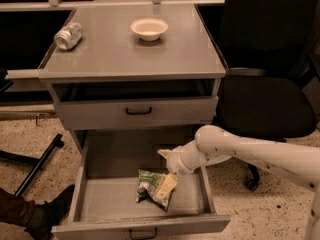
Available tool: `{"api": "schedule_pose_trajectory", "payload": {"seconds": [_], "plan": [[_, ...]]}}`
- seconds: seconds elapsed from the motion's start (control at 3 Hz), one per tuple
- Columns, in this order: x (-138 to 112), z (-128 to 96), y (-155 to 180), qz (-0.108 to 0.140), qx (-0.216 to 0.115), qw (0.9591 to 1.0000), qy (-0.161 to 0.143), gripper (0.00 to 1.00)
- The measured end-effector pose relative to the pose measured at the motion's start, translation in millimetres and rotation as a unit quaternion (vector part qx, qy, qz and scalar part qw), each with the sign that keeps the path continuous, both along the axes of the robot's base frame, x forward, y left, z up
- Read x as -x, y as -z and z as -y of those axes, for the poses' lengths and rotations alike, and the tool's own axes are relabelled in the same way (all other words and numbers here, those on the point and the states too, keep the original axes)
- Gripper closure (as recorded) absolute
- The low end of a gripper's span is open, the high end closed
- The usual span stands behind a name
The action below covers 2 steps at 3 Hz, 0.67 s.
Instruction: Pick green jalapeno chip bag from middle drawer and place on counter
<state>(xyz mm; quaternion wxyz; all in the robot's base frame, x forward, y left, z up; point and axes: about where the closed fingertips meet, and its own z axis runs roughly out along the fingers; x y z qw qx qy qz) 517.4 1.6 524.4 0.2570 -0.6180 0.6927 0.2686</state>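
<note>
Grey middle drawer [110, 200] holds the green jalapeno chip bag [147, 182], slanted back-left to front-right, beneath the gripper [161, 174], fingers [168, 185] wide.

The gripper [167, 186], down in the middle drawer [80, 196], covers one side of the green jalapeno chip bag [149, 180], whose print is too small to read. The arm [260, 154] runs out of view at the right, and the drawer's back is hidden under the upper drawer [100, 115].
</note>
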Motion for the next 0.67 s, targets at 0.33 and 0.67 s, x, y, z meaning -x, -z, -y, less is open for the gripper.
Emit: {"api": "schedule_pose_trajectory", "payload": {"seconds": [0.33, 0.67], "plan": [[-30.4, 0.7, 39.1, 0.0, -0.01, 0.9991, 0.041, 0.0], [-38.0, 5.0, 79.4, -0.029, -0.025, 0.9976, 0.058, 0.0]]}}
